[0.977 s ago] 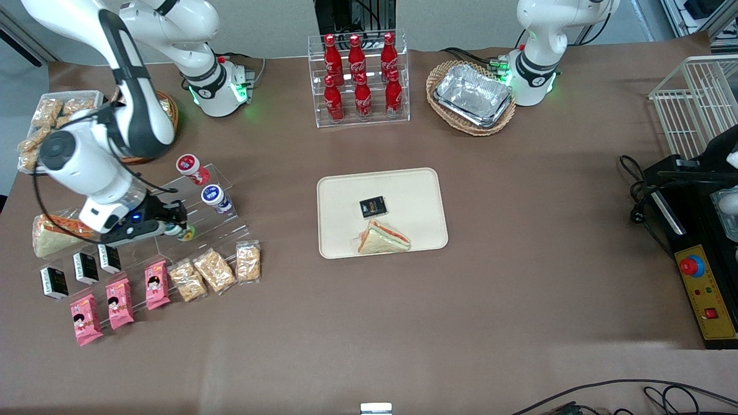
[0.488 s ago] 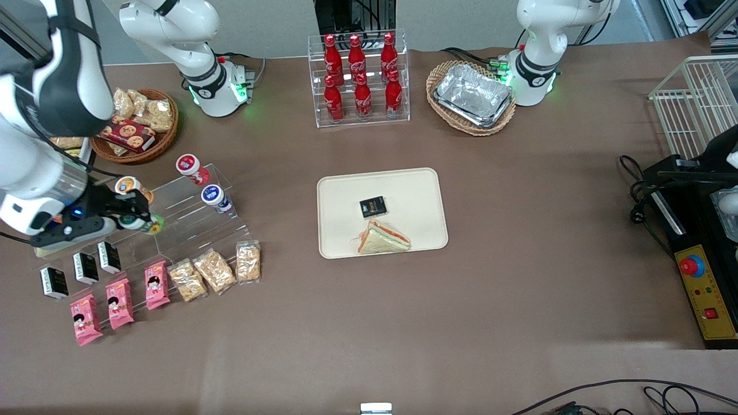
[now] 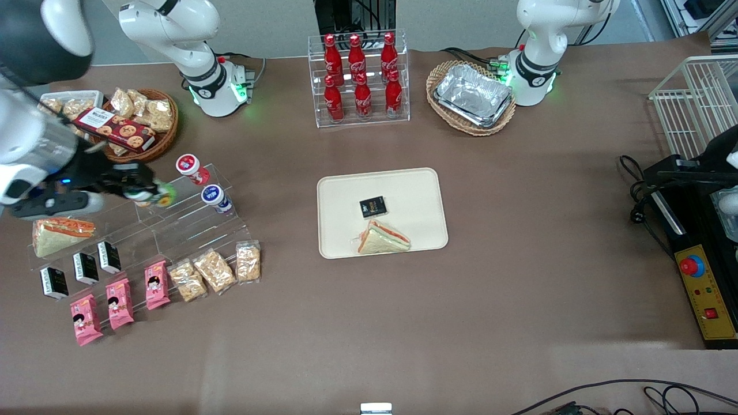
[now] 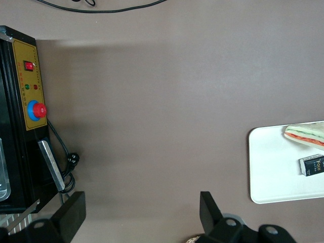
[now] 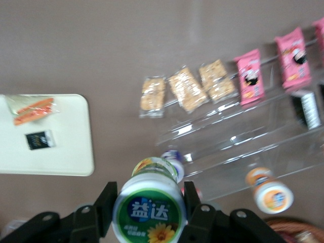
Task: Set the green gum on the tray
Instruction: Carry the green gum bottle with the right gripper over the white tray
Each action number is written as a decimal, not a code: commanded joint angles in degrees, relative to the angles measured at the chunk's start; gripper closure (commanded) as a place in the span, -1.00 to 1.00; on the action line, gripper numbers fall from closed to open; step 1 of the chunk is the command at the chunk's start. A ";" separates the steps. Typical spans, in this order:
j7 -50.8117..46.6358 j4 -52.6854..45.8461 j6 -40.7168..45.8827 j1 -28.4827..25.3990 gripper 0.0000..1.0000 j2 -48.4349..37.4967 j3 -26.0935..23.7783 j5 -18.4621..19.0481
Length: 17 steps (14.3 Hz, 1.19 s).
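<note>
I see the brown table (image 3: 403,323) filling the front view, with the cream tray (image 3: 346,196) lying flat near its middle; on the tray sit a wrapped sandwich (image 3: 383,237) at the edge nearer the front camera and a small black packet (image 3: 373,206) just above it, the two nearly touching. Toward the working arm's end of the table stands a clear stepped display stand (image 3: 190,222), and on its upper steps I can pick out a red-lidded jar (image 3: 188,165) and a blue-lidded jar (image 3: 214,196), a little apart from each other. My gripper (image 3: 144,190) hangs in the air above the upper part of that stand, well apart from the tray, and it is clamped on the green gum (image 3: 154,197) — in the right wrist view the two black fingers (image 5: 107,202) press against opposite sides of the jar (image 5: 150,208), whose green-rimmed lid faces the camera. The jar is lifted clear of the steps, not resting on anything. Along the stand's lowest step, nearest the front camera, lie pink snack packs (image 3: 118,302) and clear bags of crackers (image 3: 213,270) — side by side in a row.
</note>
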<state>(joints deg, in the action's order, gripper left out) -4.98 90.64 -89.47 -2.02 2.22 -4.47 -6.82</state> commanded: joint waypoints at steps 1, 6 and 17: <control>-14.24 -1.61 0.71 -3.08 0.85 1.56 -4.38 -2.67; -32.25 5.75 -10.08 -4.65 0.85 2.27 -14.23 -2.23; -53.09 33.37 -47.61 -20.55 0.85 7.96 -14.51 1.46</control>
<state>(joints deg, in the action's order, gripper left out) -51.46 120.26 -129.03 -19.24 7.50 -19.26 -6.83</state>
